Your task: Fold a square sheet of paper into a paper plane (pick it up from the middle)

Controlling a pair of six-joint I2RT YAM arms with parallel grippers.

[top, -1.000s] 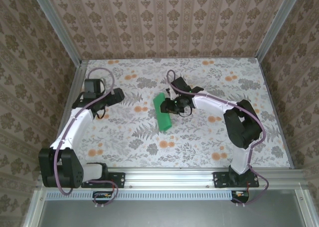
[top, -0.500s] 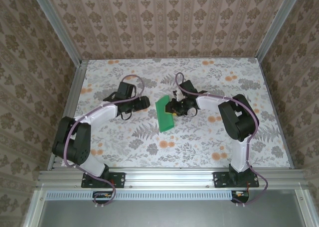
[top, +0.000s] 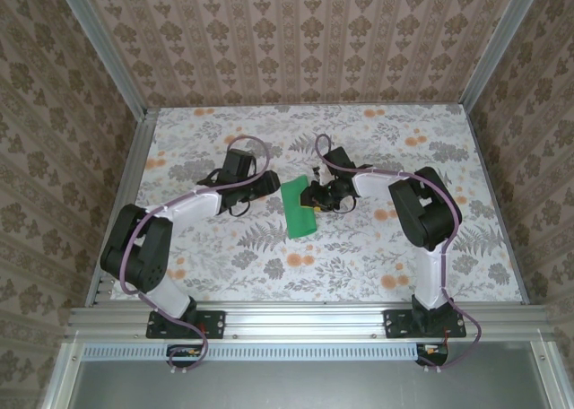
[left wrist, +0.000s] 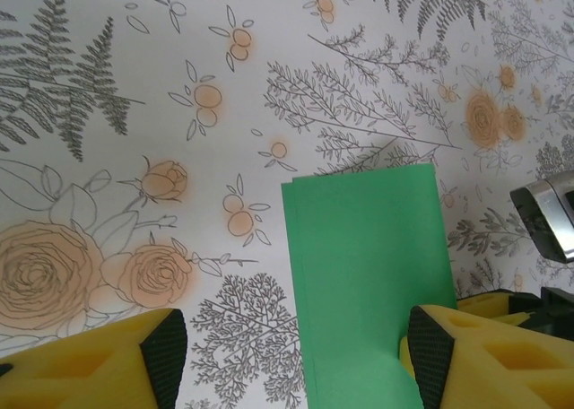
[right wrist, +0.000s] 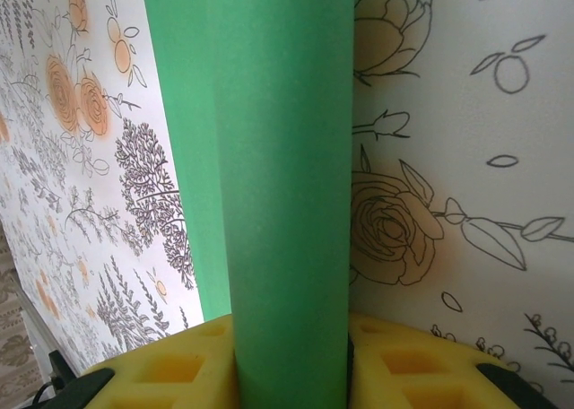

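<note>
1. Subject: square sheet of paper (top: 299, 209), bright green, folded over on itself into a narrow band; near centre of table (top: 359, 256), well apart from every edge.
2. Long axis of sheet: from far edge toward near edge of table, near end slanted slightly toward right edge.
3. Right gripper (top: 316, 195) at right long side of sheet, clamped on it. Right wrist view: green paper (right wrist: 278, 203) passing straight between yellow pads (right wrist: 179, 369), no gap on either side.
4. Left gripper (top: 267, 183) just beside left long side, toward far end of sheet; jaws apart, nothing held. Left wrist view: fingers (left wrist: 134, 355) partly apart, free end of sheet (left wrist: 368, 274) ahead, offset toward the finger at picture right; touching that finger or merely close, impossible to tell.
5. Governing relation: sheet to the right of left gripper and between the two grippers, each facing it across the short axis; right arm in contact, left arm nearest the free long side.
6. Judged requirement of coming move: left jaws brought around the free side, square to the long axis. Judged risk: buckling of thin paper if pushed sideways against the clamped side.
</note>
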